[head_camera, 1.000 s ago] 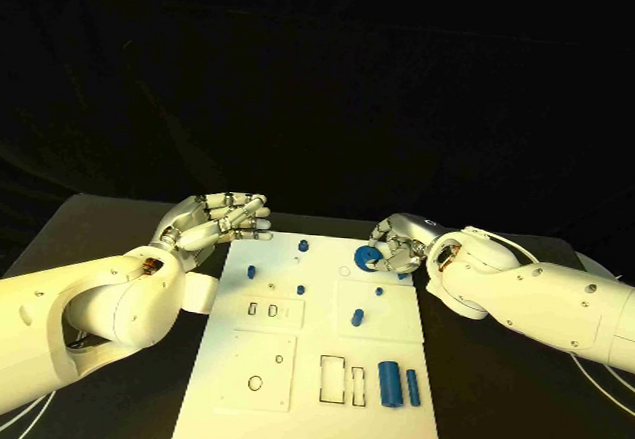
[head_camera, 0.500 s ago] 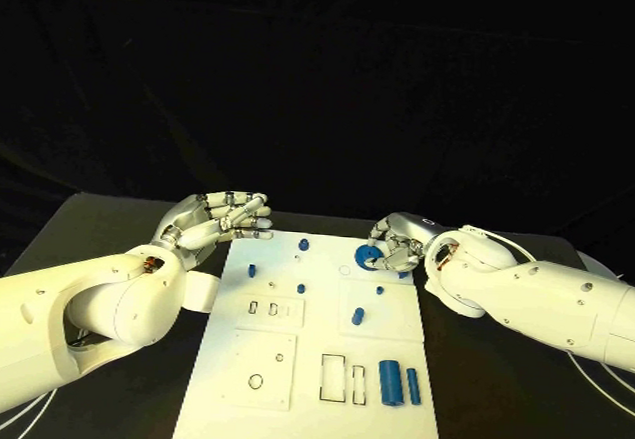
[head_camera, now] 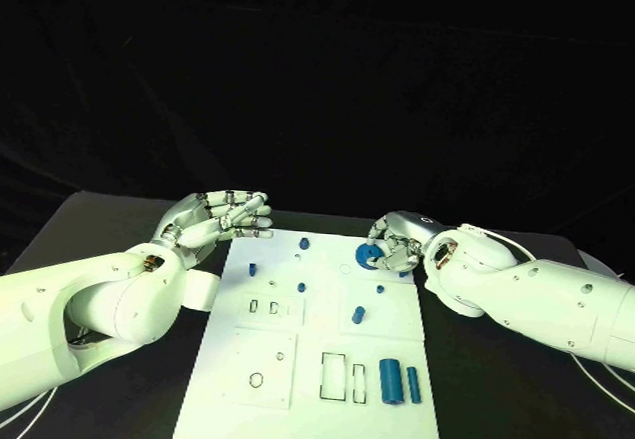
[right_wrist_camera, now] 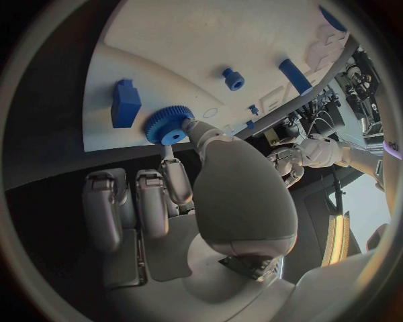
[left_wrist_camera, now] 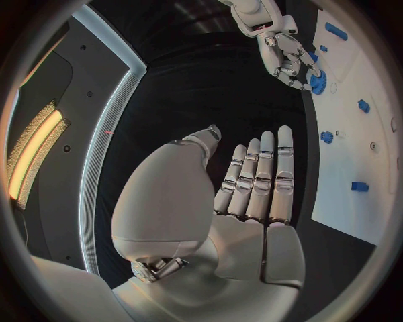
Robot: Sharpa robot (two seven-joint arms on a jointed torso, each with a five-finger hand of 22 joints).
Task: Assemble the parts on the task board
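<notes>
**One blue gear being picked up from the far end of the board**

One blue gear (head_camera: 366, 258) is sitting at the far right corner of the white task board (head_camera: 305, 419), and the right hand (head_camera: 398, 244) is gripping it, thumb and a finger closing on its toothed rim (right_wrist_camera: 168, 125) while the other fingers are curling in beside it. From the right wrist view, the gear is lying flat against the board, close to a blue block (right_wrist_camera: 126, 104), with a small blue peg (right_wrist_camera: 232, 79) and a longer blue bar (right_wrist_camera: 295, 75) lying farther along.

To my eye the hand is starting to pick the gear up. Doing that well probably means keeping the gear level, lifting straight up and holding the rim firmly until the gear is clear of the board, rather than pulling it at a tilt.

Nearer the robot, a thick blue cylinder (head_camera: 389, 382) and a thinner blue rod (head_camera: 413, 386) are lying side by side by the outlined slots, waiting.

At the board's far left corner, the left hand (head_camera: 213, 221) is hovering with its fingers (left_wrist_camera: 260, 174) straight and close together, holding nothing and not touching the board.
</notes>
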